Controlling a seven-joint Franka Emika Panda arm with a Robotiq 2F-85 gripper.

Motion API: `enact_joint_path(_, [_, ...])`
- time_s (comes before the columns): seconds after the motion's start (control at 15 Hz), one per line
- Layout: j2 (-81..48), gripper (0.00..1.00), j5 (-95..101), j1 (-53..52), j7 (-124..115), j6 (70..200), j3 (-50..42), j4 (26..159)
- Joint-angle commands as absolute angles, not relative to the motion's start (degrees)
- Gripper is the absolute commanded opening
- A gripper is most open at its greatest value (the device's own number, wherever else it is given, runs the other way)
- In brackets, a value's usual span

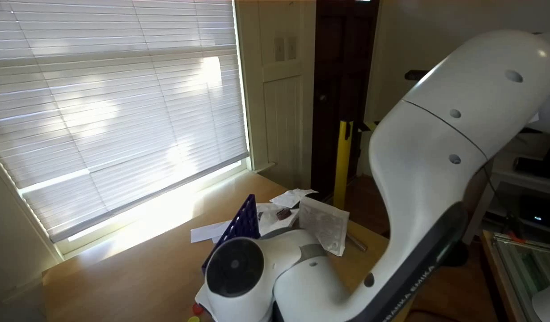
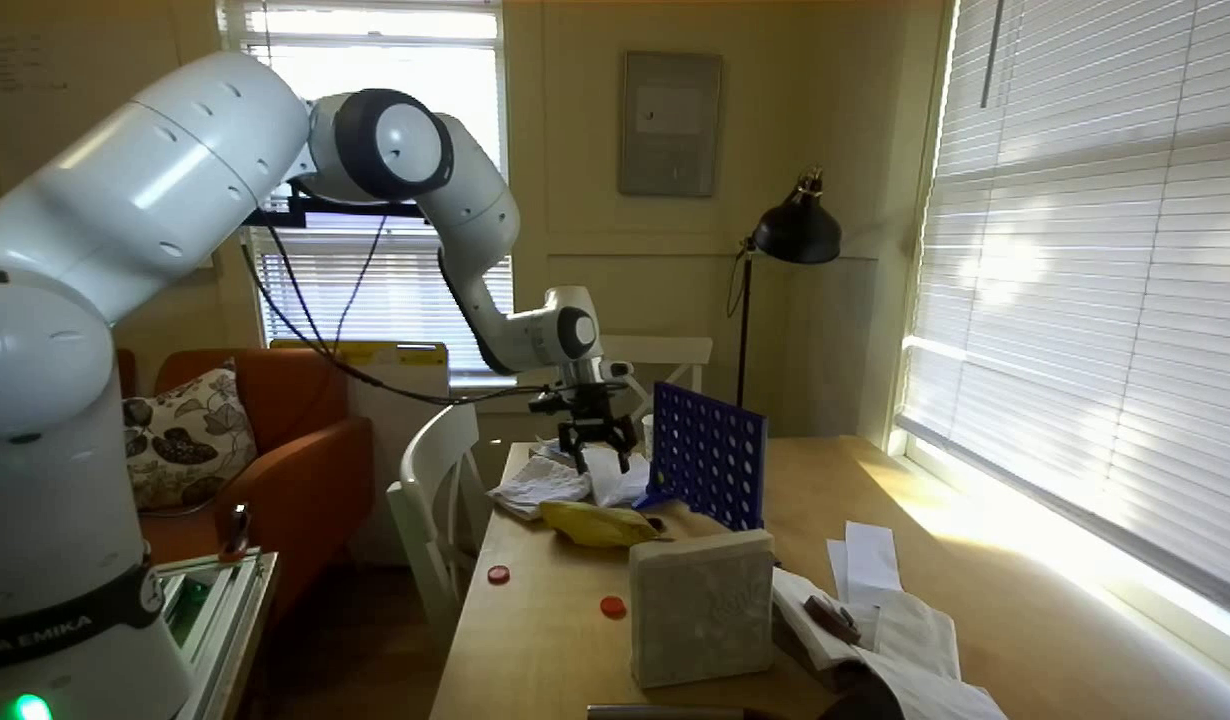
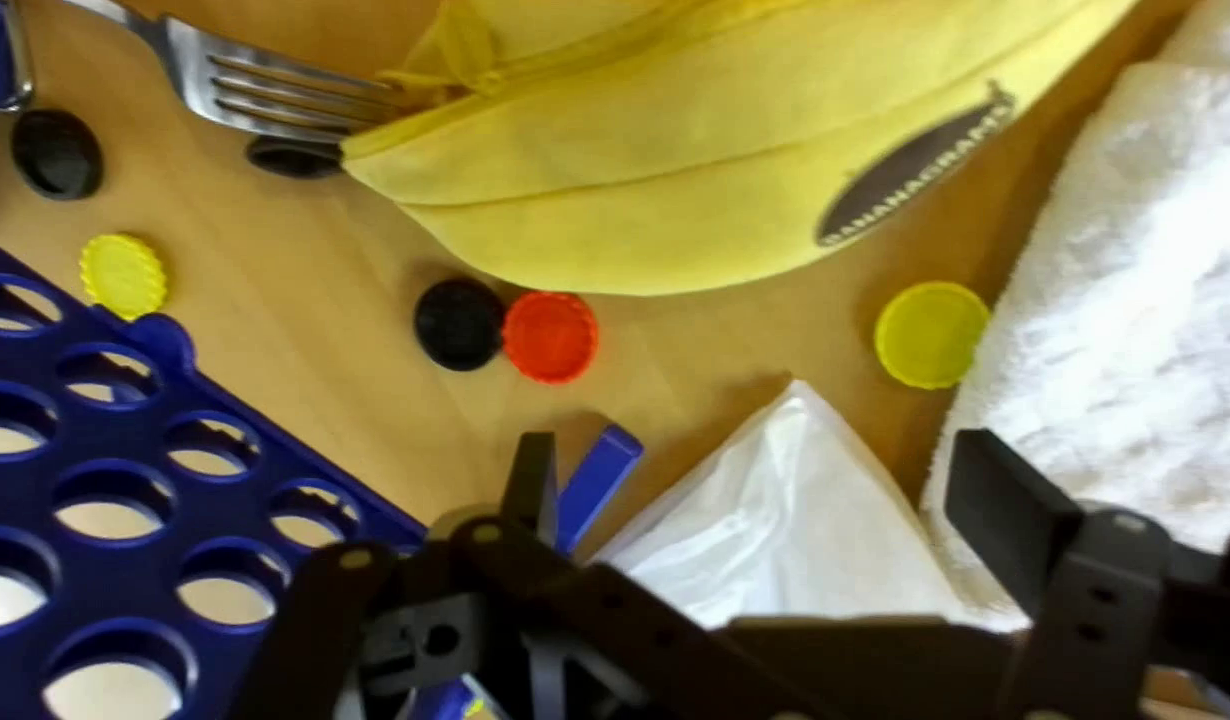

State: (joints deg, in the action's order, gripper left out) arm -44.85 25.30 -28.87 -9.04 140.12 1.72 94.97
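Nearest the camera in the wrist view we have the black 2-finger gripper [image 3: 762, 490], entering from the bottom edge. Fingers recorded as spread wide, with a hold on nothing. A wrinkled, thin white bag-like packet [image 3: 775, 540] lies on the pale wooden table [image 3: 305, 300], framed in the gap between the 2 fingertips; whether either finger touches it we cannot tell.

Orientation: the packet's pointed corner aims away from the gripper, up the wrist view toward the yellow banana-shaped pouch [image 3: 675, 190]. We read its long axis as running from that corner back under the gripper, far end hidden.

Surroundings, same view: a fluffy white towel [image 3: 1115, 330] just beside the packet on the right; on the left, a flat blue bar [image 3: 595, 490], then a blue grid with round holes [image 3: 120, 582].

In an exterior view, we see the white robot arm [image 2: 470, 215] reaching over, gripper pointing downward beside the grid.
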Motion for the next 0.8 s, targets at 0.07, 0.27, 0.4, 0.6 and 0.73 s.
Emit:
enact_joint_path(0.07, [-41.25,1.0,26.42,-40.14,-28.34,145.8,-7.08,103.83])
enact_joint_path(0.27, [-41.17,1.0,27.65,-47.73,-41.52,144.52,-12.77,106.42])
enact_joint_path(0.4, [-42.96,1.0,30.81,-51.75,-49.68,144.56,-16.18,105.38])
enact_joint_path(0.6, [-44.36,1.0,32.28,-50.92,-48.57,146.16,-15.48,104.17])
enact_joint_path(0.73, [-43.73,1.0,31.34,-50.68,-47.82,144.45,-14.49,104.18])
